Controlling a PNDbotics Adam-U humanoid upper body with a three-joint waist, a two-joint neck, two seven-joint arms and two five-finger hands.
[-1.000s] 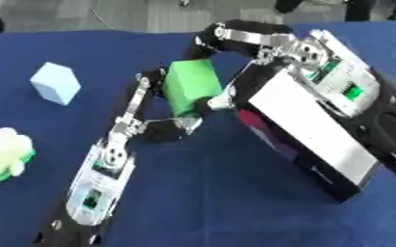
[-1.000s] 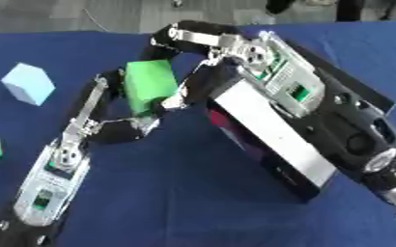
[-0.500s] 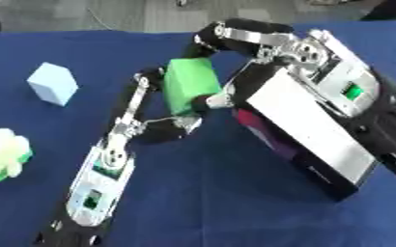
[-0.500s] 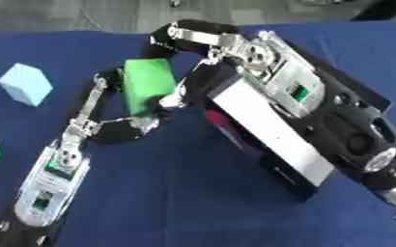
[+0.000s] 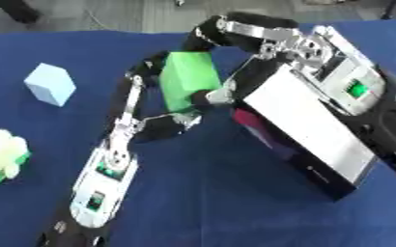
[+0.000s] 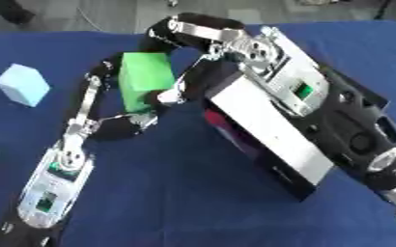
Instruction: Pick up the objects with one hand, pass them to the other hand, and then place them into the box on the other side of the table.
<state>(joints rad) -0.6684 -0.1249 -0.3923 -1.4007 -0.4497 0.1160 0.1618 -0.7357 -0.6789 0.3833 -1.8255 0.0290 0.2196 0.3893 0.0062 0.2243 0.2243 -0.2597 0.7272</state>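
Tablecloth [image 5: 235,202] dark blue, grey floor [image 5: 117,17] beyond far edge

A dark blue cloth-covered table [image 5: 235,212] meets what seems grey floor [image 5: 125,17] beyond.

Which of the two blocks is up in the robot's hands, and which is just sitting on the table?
The green block is held up between the left hand and right hand. The light blue block sits alone on the blue table, far left.

bright even light, soft blur, faint shadows
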